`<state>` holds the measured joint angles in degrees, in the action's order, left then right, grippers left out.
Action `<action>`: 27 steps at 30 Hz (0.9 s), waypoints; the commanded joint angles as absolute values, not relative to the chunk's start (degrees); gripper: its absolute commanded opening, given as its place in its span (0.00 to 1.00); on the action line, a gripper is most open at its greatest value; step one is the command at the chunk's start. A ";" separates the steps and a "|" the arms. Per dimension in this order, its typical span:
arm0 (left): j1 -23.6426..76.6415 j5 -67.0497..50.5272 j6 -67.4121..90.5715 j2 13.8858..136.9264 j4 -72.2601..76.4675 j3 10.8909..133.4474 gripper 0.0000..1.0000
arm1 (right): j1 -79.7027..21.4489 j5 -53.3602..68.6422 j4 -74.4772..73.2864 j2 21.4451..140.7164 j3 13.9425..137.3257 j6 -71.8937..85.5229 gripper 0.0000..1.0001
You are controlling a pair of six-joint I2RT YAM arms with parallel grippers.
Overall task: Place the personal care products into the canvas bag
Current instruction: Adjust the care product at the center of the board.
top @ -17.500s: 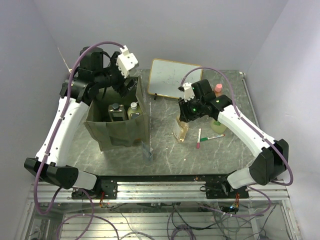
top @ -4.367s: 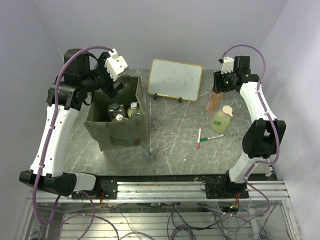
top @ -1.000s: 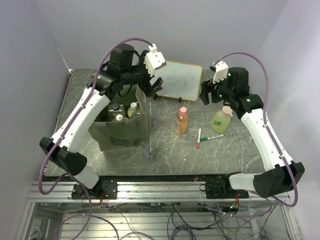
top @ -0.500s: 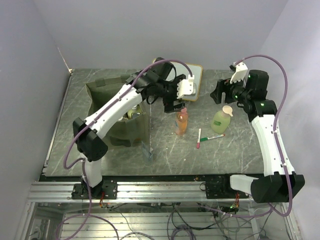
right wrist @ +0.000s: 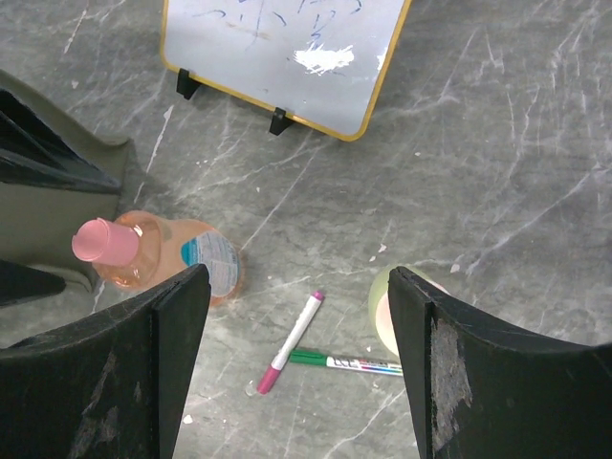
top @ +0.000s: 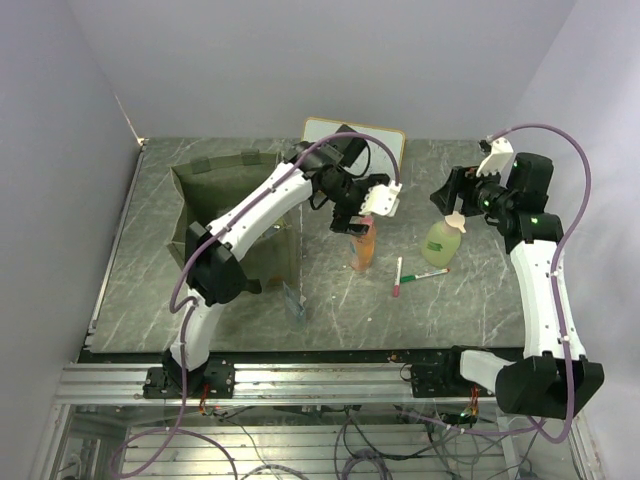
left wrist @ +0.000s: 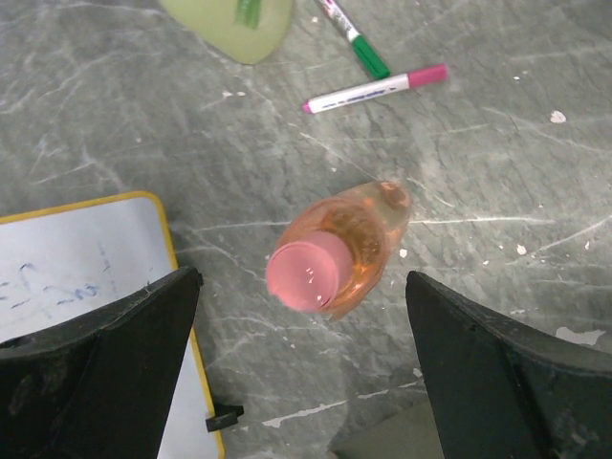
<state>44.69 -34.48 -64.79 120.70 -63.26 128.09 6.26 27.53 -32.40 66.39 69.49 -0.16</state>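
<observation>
An orange bottle with a pink cap [top: 362, 246] [left wrist: 330, 256] [right wrist: 163, 256] stands upright on the table right of the olive canvas bag [top: 222, 205]. My left gripper [top: 357, 218] [left wrist: 302, 281] hovers directly above it, open, with the cap showing between the fingers and not touched. A green bottle with a peach pump [top: 443, 238] [left wrist: 234, 21] [right wrist: 382, 311] stands further right. My right gripper [top: 452, 196] [right wrist: 298, 277] hangs above it, open and empty. My left arm crosses over the bag and hides what is inside.
A pink-capped marker [top: 398, 277] [right wrist: 292, 344] and a green-capped marker [top: 430, 272] [right wrist: 349, 363] lie between the two bottles. The wood-framed whiteboard [top: 378, 134] [right wrist: 282, 53] stands at the back, partly behind my left arm. A small clear object [top: 293, 300] lies in front of the bag.
My left arm has swung right from the bag to above the orange bottle. My right arm has drawn back right and up, over the green bottle. The orange bottle has moved from the back right to the middle of the table.
</observation>
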 commanded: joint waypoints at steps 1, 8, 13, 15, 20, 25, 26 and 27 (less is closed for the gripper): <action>46.41 -36.40 -71.40 123.92 -67.22 130.94 0.99 | 7.67 29.80 -30.58 65.25 68.58 1.52 0.75; 48.25 -33.33 -75.21 128.63 -68.97 133.33 0.99 | 8.26 30.67 -30.33 65.77 68.80 2.02 0.75; 48.77 -31.12 -73.72 129.00 -69.44 133.01 0.98 | 8.50 31.06 -30.08 65.56 68.11 2.35 0.75; 48.76 -29.84 -72.30 128.47 -69.02 132.60 0.97 | 8.60 31.27 -29.91 65.37 67.53 2.65 0.75; 48.76 -27.06 -69.49 127.01 -67.87 130.92 0.89 | 9.09 32.02 -29.37 65.18 66.56 3.41 0.75; 48.76 -25.30 -65.11 125.81 -65.44 129.12 0.80 | 9.39 32.20 -29.27 65.16 66.28 3.59 0.75; 48.71 -25.12 -63.95 125.66 -64.91 128.91 0.77 | 9.40 32.28 -29.33 65.14 66.23 3.68 0.75; 48.73 -25.21 -62.65 125.48 -64.34 128.74 0.75 | 9.47 32.32 -29.29 65.08 66.17 3.69 0.75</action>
<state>48.58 -26.70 -67.94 128.53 -66.65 129.78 8.80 31.42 -30.85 66.13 66.83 2.98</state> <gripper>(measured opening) 0.787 0.751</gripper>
